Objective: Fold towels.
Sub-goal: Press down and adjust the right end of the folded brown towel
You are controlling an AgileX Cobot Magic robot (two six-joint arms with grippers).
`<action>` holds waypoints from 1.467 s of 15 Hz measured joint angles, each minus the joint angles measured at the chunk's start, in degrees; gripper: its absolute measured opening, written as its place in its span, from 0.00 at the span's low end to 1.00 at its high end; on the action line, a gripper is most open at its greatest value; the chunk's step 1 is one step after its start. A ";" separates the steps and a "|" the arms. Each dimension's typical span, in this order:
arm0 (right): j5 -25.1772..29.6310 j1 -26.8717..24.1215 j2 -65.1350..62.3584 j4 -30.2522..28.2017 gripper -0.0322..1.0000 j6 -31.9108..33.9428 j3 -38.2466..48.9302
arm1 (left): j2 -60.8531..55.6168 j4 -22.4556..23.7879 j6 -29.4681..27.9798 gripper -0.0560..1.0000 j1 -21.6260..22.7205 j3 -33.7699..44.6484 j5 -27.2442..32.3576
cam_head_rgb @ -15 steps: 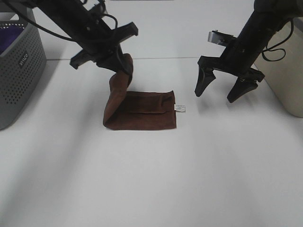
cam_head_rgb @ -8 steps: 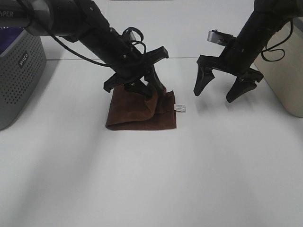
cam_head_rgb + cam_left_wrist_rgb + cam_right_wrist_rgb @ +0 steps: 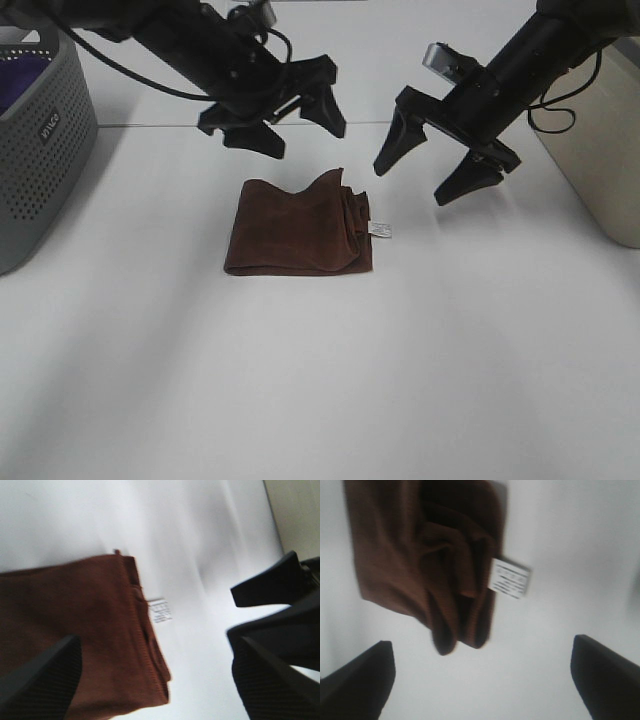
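Note:
A brown towel lies folded on the white table, with a small white tag sticking out at its right edge. Its right side is bunched in loose folds. My left gripper is open and empty, raised above the towel's far edge. My right gripper is open and empty, raised just right of the towel. In the left wrist view the towel and tag lie below the open gripper. In the right wrist view the towel and tag lie beyond the open gripper.
A grey perforated basket holding a purple cloth stands at the far left. A beige container stands at the right edge. White table surface lies in front of the towel.
My left gripper carried the towel's raised left end over to the right, let it go and lifted away. The towel now lies flat. My right gripper shifted slightly left towards it.

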 joint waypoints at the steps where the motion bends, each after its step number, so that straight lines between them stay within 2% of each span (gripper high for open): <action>1: 0.00 0.00 0.00 4.81 0.90 -2.46 0.00 | -0.74 2.98 -0.29 0.79 2.01 -0.11 0.11; 3: -0.29 0.92 0.06 12.95 0.90 -7.10 0.00 | -1.20 9.57 -3.27 0.77 5.67 -0.17 1.09; 6: -3.50 5.50 1.66 21.43 0.90 -14.04 0.00 | -1.20 18.56 -8.25 0.77 9.45 -0.17 2.29; 7: -4.58 6.76 3.04 24.29 0.90 -16.73 0.00 | -1.20 19.65 -8.82 0.77 9.85 -0.17 2.35; 8: -5.27 7.96 6.13 31.11 0.90 -20.51 0.00 | -1.20 20.80 -8.82 0.77 9.85 -0.17 2.35; 10: -7.10 7.73 8.71 33.35 0.90 -22.23 0.00 | -1.20 21.08 -8.82 0.77 9.85 -0.17 2.35; 16: -9.11 -0.17 12.09 31.63 0.90 -21.20 0.00 | -1.20 21.49 -8.82 0.77 9.85 -0.17 2.35; 19: -5.96 -1.95 10.66 27.73 0.90 -21.03 0.00 | -1.26 21.49 -8.82 0.77 9.85 -0.17 2.86; 22: -1.78 -2.01 4.13 21.77 0.90 -19.37 0.00 | -2.41 21.83 -8.82 0.77 9.85 -0.17 6.82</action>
